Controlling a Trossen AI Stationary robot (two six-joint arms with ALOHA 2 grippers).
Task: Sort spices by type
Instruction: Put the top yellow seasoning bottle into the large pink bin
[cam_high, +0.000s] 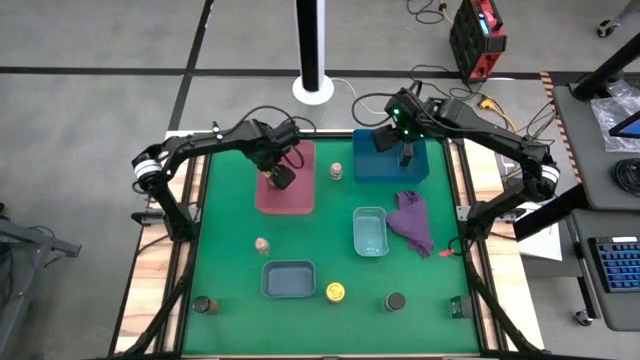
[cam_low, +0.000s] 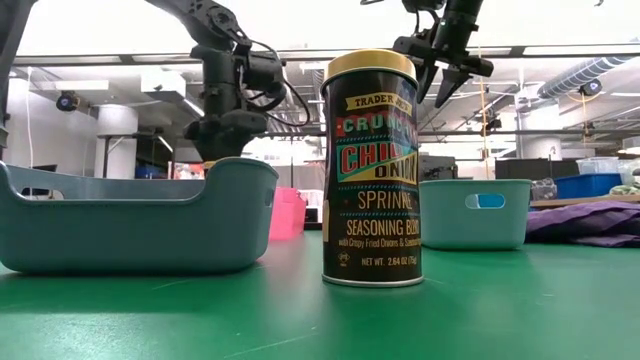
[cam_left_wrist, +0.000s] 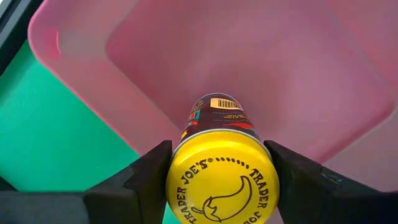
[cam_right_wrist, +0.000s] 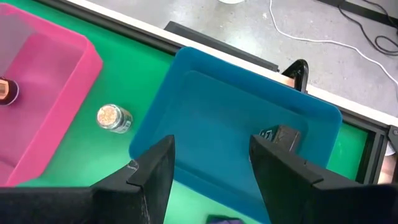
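My left gripper hangs over the pink tray, shut on a yellow-lidded spice jar. My right gripper is open and empty above the blue tray. A slim dark rectangular jar shows in that tray, partly behind one finger. A second yellow-lidded jar stands near the table's near edge and fills the middle of the low view. One tiny pinkish jar stands between the pink and blue trays, another near the grey tray. Two round dark-lidded jars stand at the near edge. My left gripper pinches the yellow-lidded jar at its lid end, one finger on either side. It comes from above, pointing almost straight down. The jar's body points away from the fingers toward the pink tray's floor; whether its base touches the floor I cannot tell.
A grey-blue tray and a light teal tray sit on the green mat, with a purple cloth to the right of the teal one. Open green mat lies between the trays and along the near edge.
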